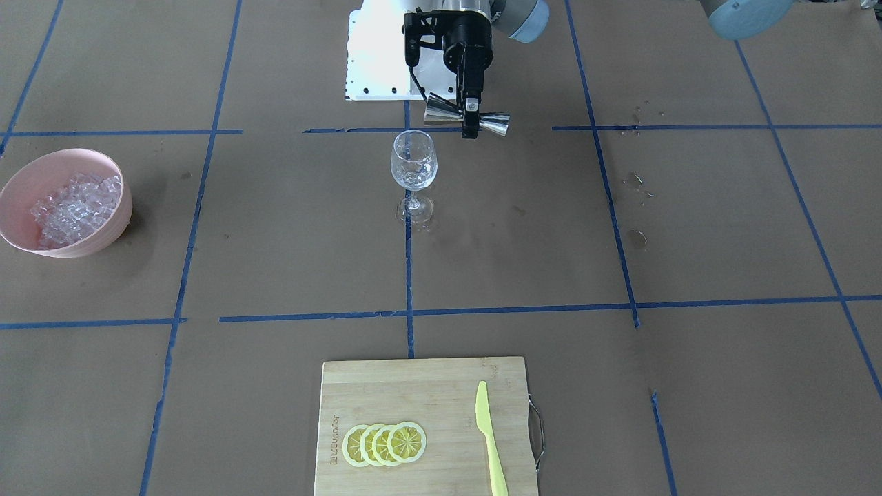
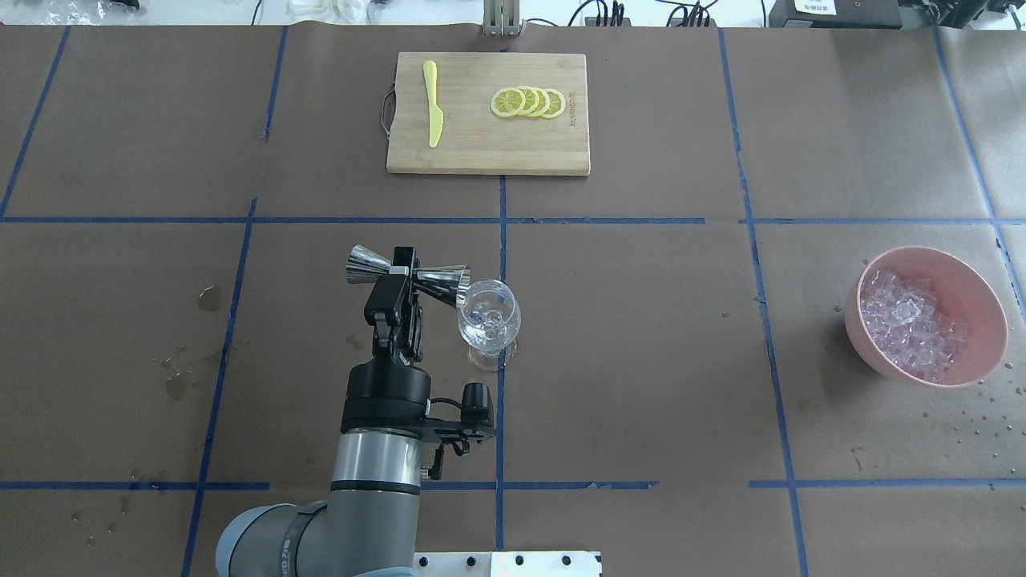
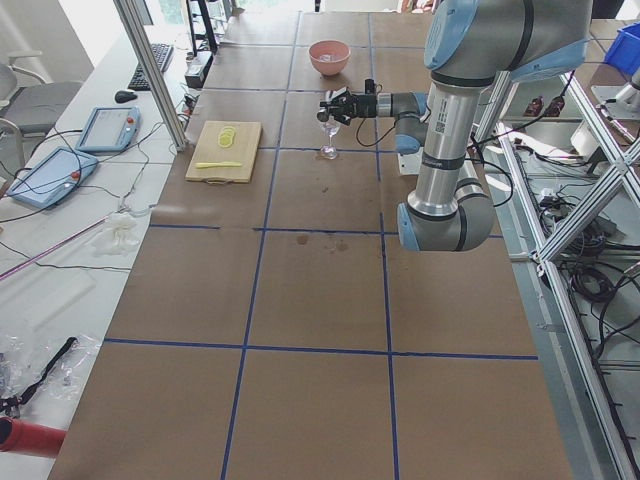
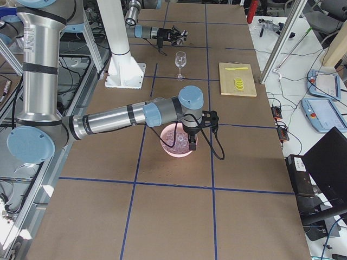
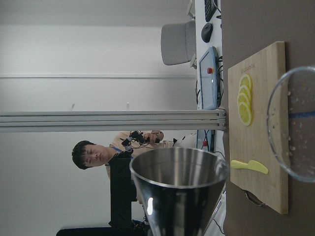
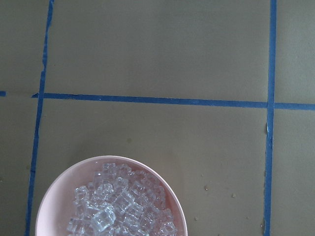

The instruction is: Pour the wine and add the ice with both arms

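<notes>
Overhead, centre-left: left gripper (image 2: 403, 271) is clamped on the jigger (image 2: 367, 265) at its waist. The jigger lies level with one mouth at the rim of the glass (image 2: 489, 318) — tipped that way to pour, I judge. Far right: ice (image 2: 902, 320) sits heaped in the bowl (image 2: 990, 308), handy for the right gripper (image 4: 192, 142). That gripper hangs over the bowl in the right side view only — I can't tell how its fingers stand.

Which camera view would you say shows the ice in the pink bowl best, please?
The right wrist view: the ice is close, single cubes distinct, though the pink bowl is cropped. Overhead and front views show the whole heap, smaller. In exterior right the right gripper covers part; in exterior left it is too far.
</notes>
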